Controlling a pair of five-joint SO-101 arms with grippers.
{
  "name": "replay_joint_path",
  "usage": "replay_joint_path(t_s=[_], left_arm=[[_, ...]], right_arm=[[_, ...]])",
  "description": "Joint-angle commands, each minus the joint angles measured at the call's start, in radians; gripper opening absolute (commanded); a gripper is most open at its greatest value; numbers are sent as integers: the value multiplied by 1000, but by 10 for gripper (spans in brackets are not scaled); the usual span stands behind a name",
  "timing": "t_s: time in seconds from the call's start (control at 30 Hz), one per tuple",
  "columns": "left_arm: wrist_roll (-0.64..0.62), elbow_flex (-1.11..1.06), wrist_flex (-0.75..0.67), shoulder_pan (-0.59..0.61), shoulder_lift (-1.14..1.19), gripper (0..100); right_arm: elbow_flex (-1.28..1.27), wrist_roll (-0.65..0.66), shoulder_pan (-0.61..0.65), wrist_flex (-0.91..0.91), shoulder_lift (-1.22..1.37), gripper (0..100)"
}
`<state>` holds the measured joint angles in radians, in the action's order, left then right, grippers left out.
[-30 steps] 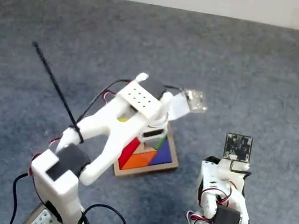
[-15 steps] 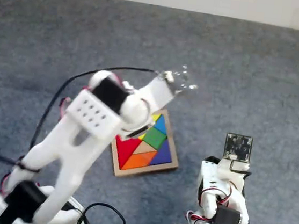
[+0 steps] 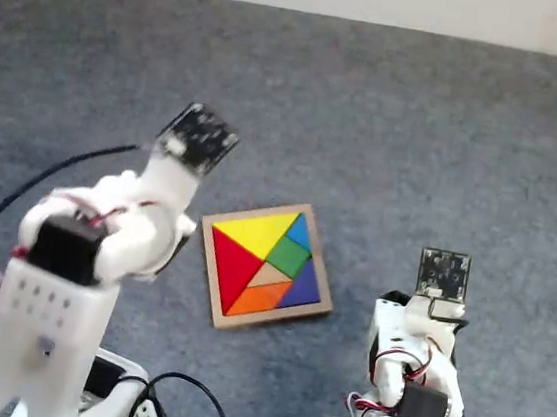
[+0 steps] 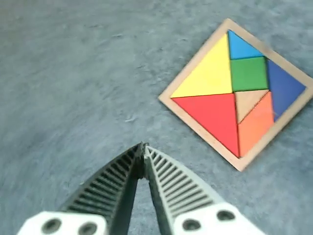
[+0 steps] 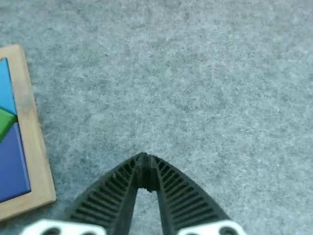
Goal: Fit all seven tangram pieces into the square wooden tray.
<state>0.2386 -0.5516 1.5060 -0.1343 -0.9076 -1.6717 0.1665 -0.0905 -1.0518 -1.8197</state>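
Over open carpet off the tray edges, left claw, right claw clenched.

High view: I have a fixed camera well above, facing steeply down on the wide grey surface, with the tray near mid-frame. Left wrist view: I look along the left gripper from some height and share the whole tray with the high view. Right wrist view: I sit closer to the surface behind the right gripper, sharing one tray edge.
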Motion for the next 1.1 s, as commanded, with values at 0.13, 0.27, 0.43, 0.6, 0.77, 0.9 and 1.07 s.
replay_joint_path(t_s=[0.13,0.27,0.43,0.6,0.77,0.9,1.07], left_arm=[[-46,-219,-97,110,-259,5],[-123,-358,-175,174,-378,5],[-127,-484,-224,182,-519,5],[-127,-607,-278,183,-639,5],[-127,-748,-327,183,-751,5],[-127,-817,-324,183,-843,7],[-126,-940,-330,183,-923,8]], right_arm=[[-142,-5,-5,19,-7,5],[-142,-5,-5,19,-7,5],[-142,-5,-5,19,-7,5],[-142,-5,-5,19,-7,5],[-142,-5,-5,19,-7,5],[-142,-5,-5,19,-7,5],[-142,-5,-4,19,-7,5]])
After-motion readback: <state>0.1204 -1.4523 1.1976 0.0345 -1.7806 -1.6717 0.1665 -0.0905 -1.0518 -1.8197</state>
